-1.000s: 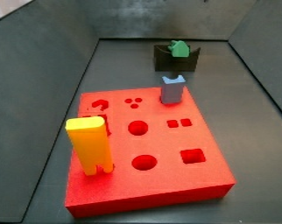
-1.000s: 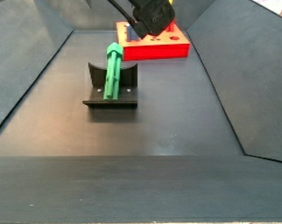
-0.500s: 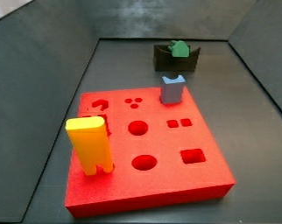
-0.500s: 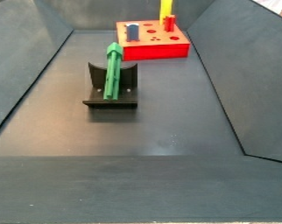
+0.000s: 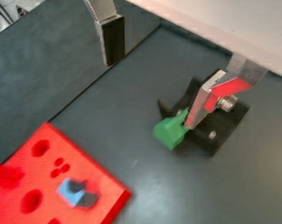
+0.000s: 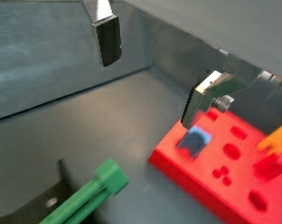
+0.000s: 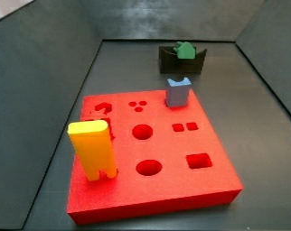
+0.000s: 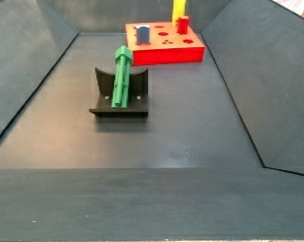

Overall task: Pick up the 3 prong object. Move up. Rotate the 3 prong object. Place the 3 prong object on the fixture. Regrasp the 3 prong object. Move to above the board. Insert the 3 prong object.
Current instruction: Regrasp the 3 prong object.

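**One green piece resting on the fixture, hand open above**

One 3 prong object (image 8: 122,71) is lying tilted in the fixture (image 8: 118,98), leaning up out of the dark bracket's notch, as both side views are showing. The fixture is standing on the dark floor (image 8: 180,132), well apart from the board (image 7: 154,153). The board is carrying a yellow block (image 7: 91,150) upright near one corner and a grey-blue block (image 7: 177,91) upright near the opposite edge.

The hand (image 5: 167,61) is appearing only in the wrist views, hanging above the floor with its two silver fingers (image 5: 112,35) spread wide apart and nothing sitting between them. In a wrist view the green piece is showing under the hand, beside one finger, with the board's corner off to the side. Neither side view is catching the hand at all.
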Controlling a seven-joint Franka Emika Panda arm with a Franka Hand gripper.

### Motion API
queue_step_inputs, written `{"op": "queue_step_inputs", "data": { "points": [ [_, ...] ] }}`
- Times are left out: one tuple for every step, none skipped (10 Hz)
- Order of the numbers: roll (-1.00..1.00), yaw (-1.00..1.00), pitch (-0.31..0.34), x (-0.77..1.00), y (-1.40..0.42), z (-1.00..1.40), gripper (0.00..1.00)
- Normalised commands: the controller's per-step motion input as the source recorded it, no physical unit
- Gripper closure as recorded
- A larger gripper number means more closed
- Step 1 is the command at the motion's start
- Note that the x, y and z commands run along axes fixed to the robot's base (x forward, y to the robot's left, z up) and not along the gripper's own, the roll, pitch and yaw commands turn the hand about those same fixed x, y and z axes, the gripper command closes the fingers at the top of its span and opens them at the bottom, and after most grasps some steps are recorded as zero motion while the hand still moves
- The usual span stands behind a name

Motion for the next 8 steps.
{"op": "queue_step_inputs", "data": {
  "points": [
    [1.00,0.02,0.020,-0.02,-0.02,0.01,0.00],
    [1.00,0.02,0.017,-0.01,-0.02,0.01,0.00],
    [1.00,0.02,0.014,-0.01,-0.02,0.01,0.00],
    [1.00,0.02,0.013,0.00,-0.01,0.01,0.00],
    [1.00,0.03,0.016,0.00,-0.02,0.01,0.00],
    [1.00,0.03,0.021,0.00,-0.02,0.01,0.00],
    [1.00,0.03,0.030,0.01,-0.02,0.01,0.00],
    [1.00,0.03,0.036,0.03,-0.02,0.00,0.00]
  ]
}}
